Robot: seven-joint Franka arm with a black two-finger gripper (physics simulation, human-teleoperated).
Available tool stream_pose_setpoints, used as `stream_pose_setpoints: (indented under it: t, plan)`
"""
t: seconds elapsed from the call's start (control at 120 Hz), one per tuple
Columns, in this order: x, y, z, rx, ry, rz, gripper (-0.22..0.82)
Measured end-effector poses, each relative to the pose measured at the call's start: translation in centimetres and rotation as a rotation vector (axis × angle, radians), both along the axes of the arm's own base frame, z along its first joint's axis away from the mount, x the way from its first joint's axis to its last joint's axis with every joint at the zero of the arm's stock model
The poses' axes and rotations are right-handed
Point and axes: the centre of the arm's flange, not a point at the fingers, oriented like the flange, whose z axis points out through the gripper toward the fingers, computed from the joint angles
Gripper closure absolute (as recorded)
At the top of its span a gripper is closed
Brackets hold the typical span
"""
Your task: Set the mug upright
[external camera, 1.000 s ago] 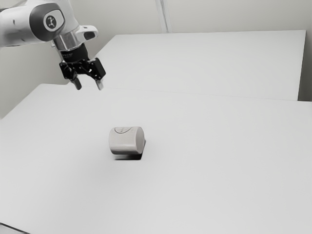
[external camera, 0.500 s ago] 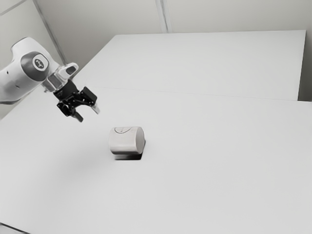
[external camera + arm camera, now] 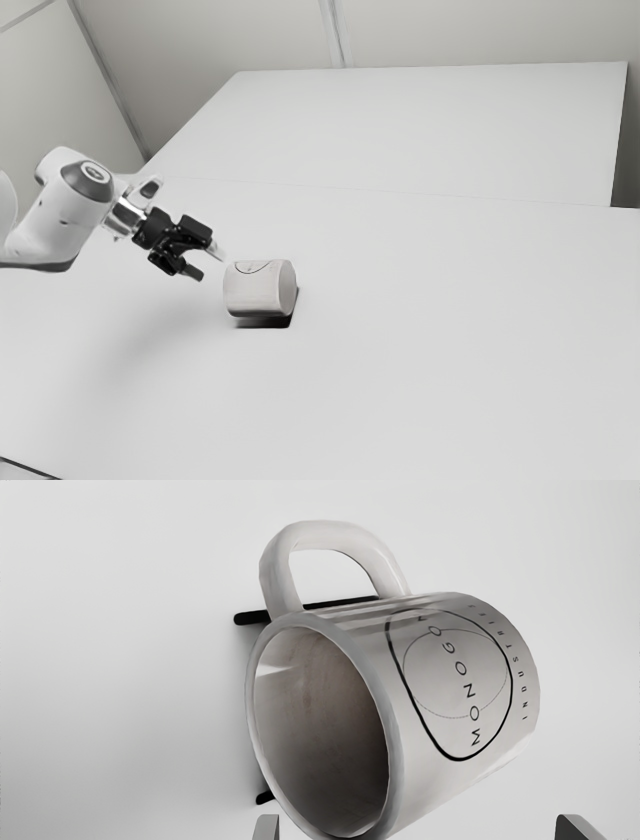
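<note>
The mug (image 3: pixel 260 288) lies on its side on the surface (image 3: pixel 430 340), its mouth toward the exterior view's left, where my gripper (image 3: pixel 208 265) hangs just beside it. My fingers stand wide apart and grip nothing. In the wrist view I see into the open mouth, with the handle (image 3: pixel 340 536) out to one side. So the upright pose is not there now; by my judgement what's left is to take hold, swing the mouth up, rest the base down and let go.
</note>
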Motion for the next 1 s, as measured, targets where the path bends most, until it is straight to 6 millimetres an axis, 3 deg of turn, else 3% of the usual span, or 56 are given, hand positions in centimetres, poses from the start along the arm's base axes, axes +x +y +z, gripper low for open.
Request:
stream_pose_setpoints:
  t: [0.35, 0.633, 0.733, 1.0]
  plan:
    - [1.3, 1.0, -4.2, -0.123, -0.053, -0.062, 0.00]
    - [1.1, -0.8, -5.2, -0.295, -0.061, -0.120, 0.01]
    - [0.9, -1.1, -5.5, -0.334, -0.058, -0.132, 0.11]
    - [0.7, -1.8, -6.2, -0.382, -0.053, -0.155, 0.58]
